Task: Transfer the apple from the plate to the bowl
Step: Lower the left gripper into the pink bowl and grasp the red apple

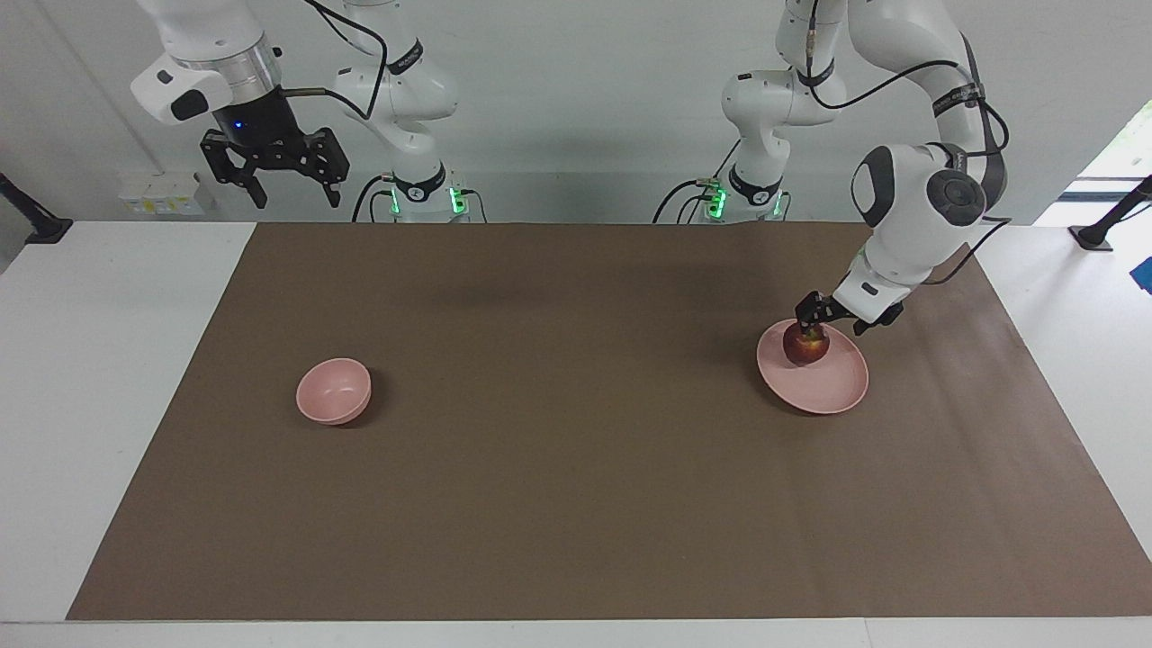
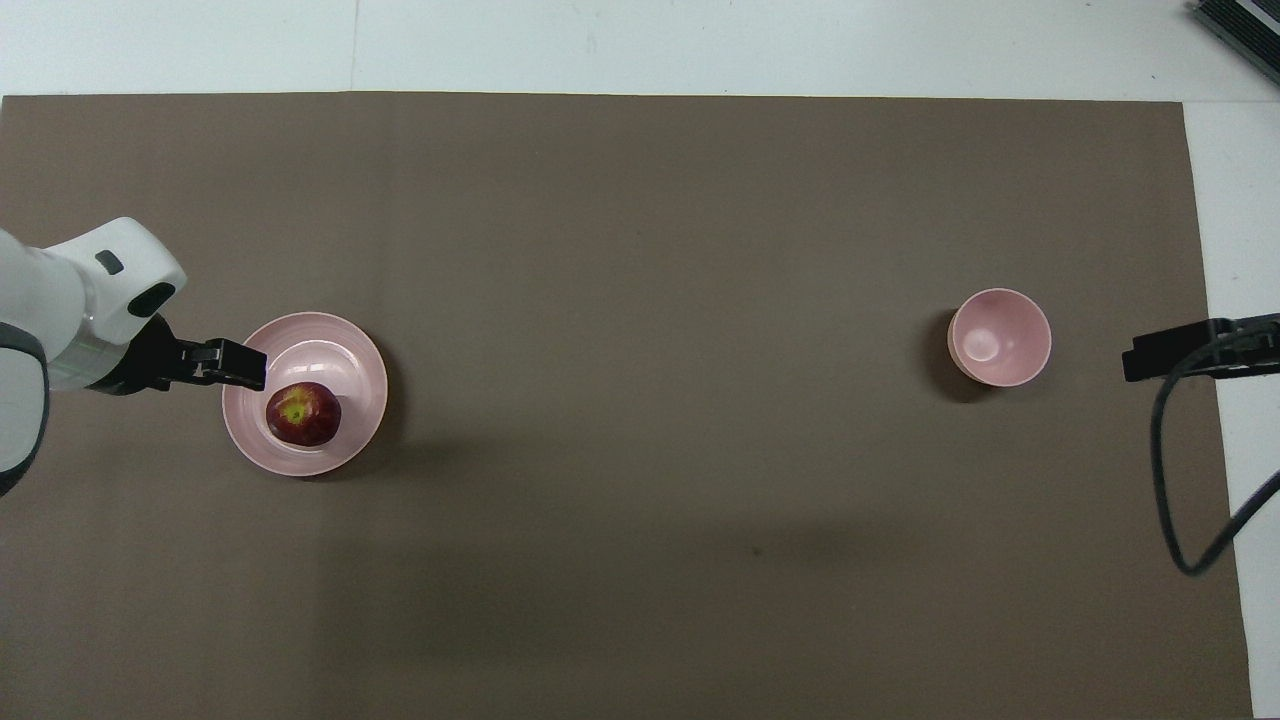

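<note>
The dark red apple point(image 1: 805, 346) with a yellowish patch at its stem sits on the wide pale pink plate point(image 1: 832, 382) toward the left arm's end of the table; both also show in the overhead view, the apple point(image 2: 303, 413) and the plate point(image 2: 345, 352). My left gripper point(image 1: 812, 324) hangs low over the plate's rim, close beside the apple and not around it; it also shows in the overhead view point(image 2: 256, 366). The small deep pink bowl point(image 1: 334, 391) stands empty toward the right arm's end, seen from overhead too point(image 2: 1000, 337). My right gripper point(image 1: 294, 191) waits high up, open and empty.
A brown mat point(image 1: 576, 468) covers most of the white table point(image 1: 81, 360), and plate and bowl stand on it well apart. A black cable point(image 2: 1165, 480) hangs from the right arm over the mat's edge.
</note>
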Controlling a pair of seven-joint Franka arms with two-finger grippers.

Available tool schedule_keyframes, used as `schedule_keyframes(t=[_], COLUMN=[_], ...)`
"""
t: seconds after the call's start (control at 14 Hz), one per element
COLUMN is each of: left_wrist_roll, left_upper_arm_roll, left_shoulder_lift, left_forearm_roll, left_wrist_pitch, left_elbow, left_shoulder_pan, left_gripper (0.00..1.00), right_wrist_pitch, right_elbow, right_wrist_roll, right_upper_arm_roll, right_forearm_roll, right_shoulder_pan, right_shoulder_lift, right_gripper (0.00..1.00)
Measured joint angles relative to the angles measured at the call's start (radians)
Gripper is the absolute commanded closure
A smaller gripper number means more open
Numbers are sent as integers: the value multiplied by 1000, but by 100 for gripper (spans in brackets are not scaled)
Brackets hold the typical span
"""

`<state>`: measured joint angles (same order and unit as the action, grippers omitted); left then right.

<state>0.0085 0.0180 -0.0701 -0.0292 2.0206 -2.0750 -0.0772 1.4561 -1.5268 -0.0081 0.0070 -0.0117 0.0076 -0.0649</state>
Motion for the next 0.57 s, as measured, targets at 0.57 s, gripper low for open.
schedule_keyframes(t=[0.57], left_wrist_roll=[0], left_upper_arm_roll=[0], left_shoulder_lift=[-8], left_forearm_roll=[0], left_wrist_pitch=[142], left_elbow=[-114], left_shoulder_pan=[-32], left_gripper=[0], right_wrist_pitch=[0], right_elbow=[0], right_wrist_roll=[0], right_upper_arm_roll=[0], right_forearm_roll=[0], right_shoulder_pan=[0], right_shoulder_lift=[0], right_gripper=[0])
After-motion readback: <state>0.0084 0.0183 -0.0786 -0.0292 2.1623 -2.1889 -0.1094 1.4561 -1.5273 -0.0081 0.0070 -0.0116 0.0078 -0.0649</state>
